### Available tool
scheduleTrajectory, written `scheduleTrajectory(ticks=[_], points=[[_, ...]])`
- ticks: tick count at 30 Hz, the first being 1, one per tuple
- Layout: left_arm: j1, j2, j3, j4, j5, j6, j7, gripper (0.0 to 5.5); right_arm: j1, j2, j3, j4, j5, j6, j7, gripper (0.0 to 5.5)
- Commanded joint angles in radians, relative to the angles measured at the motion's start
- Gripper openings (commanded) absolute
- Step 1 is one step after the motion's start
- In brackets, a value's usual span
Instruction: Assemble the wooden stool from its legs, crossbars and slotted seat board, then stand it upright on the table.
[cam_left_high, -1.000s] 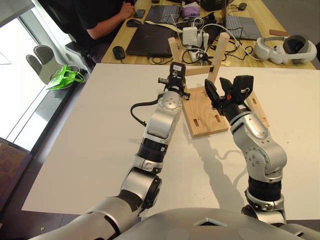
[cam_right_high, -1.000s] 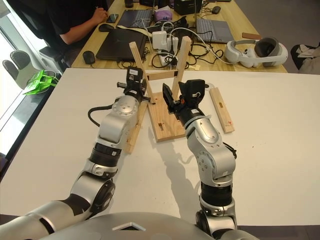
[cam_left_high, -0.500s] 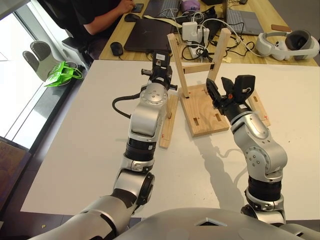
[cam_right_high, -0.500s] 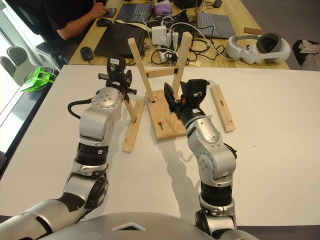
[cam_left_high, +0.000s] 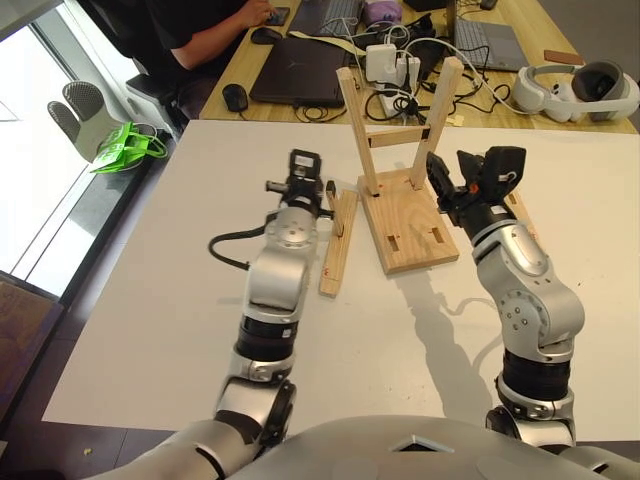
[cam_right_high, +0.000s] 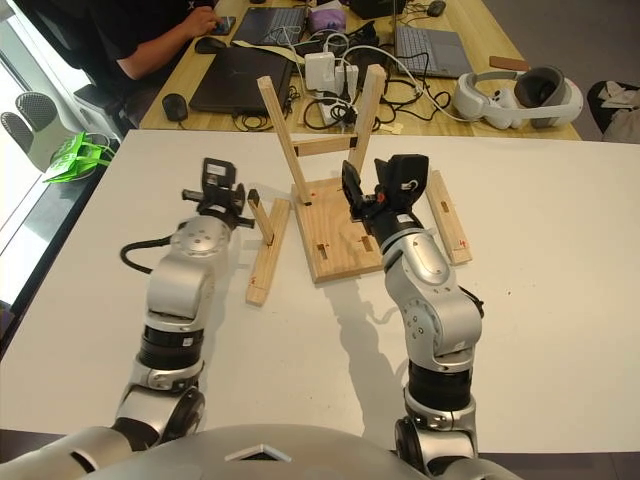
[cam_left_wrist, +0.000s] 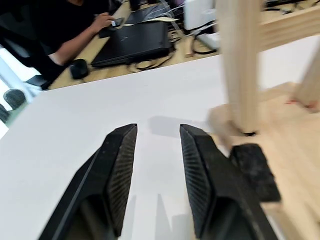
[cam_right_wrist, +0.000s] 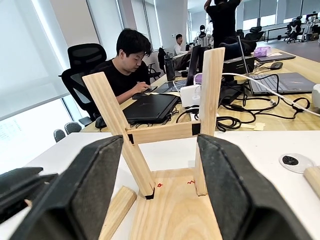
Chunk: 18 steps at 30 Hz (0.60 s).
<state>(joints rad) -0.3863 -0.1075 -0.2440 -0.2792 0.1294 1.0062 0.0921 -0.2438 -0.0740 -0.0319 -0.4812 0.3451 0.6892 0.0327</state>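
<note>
The slotted seat board (cam_left_high: 410, 228) lies flat mid-table. Two legs (cam_left_high: 358, 130) (cam_left_high: 441, 118) stand in it, joined by a crossbar (cam_left_high: 398, 137). A loose leg piece (cam_left_high: 336, 248) with a short upright bar lies left of the board. Another loose piece (cam_right_high: 445, 215) lies to the board's right. My left gripper (cam_right_high: 222, 196) is just left of the loose leg, open and holding nothing (cam_left_wrist: 155, 145); a wooden post (cam_left_wrist: 240, 65) stands close beside its fingers. My right gripper (cam_left_high: 463, 182) hovers over the board's right side, partly open (cam_right_wrist: 160, 200), facing the leg frame.
A wooden desk beyond the table's far edge carries a laptop (cam_left_high: 298, 78), cables, a power strip (cam_left_high: 392, 70) and a headset (cam_left_high: 580, 92); a person sits there. A green bag (cam_left_high: 120, 152) lies off the table's left edge. Bare white table (cam_left_high: 150, 300) lies in front.
My left gripper has drawn back from the standing left leg, leftward and toward me, to beside the loose leg piece. The right gripper has shifted slightly to the right.
</note>
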Motion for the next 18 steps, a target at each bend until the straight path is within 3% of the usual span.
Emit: scheduleTrajectory(ticks=[1,6,11,16,18], points=[[0.04,-0.133,-0.103,-0.06,-0.092,0.12,-0.045,1.56,-0.083,-0.061,-0.074,0.059,-0.013,-0.023,0.013,2.74],[0.005,-0.135,0.018,-0.069,-0.184,0.195,-0.037,1.56,-0.12,-0.094,-0.109,0.105,-0.02,-0.053,0.023,2.74],[-0.175,0.004,0.195,0.127,-0.196,0.152,-0.048,1.56,-0.103,-0.08,-0.104,0.091,-0.022,-0.056,0.014,2.74],[-0.365,0.132,0.091,0.485,-0.212,0.127,-0.251,2.29,-0.089,-0.07,-0.109,0.074,-0.027,-0.06,0.0,2.74],[-0.439,0.16,0.053,0.643,-0.205,0.081,-0.331,2.29,-0.079,-0.065,-0.111,0.065,-0.028,-0.062,-0.007,2.74]])
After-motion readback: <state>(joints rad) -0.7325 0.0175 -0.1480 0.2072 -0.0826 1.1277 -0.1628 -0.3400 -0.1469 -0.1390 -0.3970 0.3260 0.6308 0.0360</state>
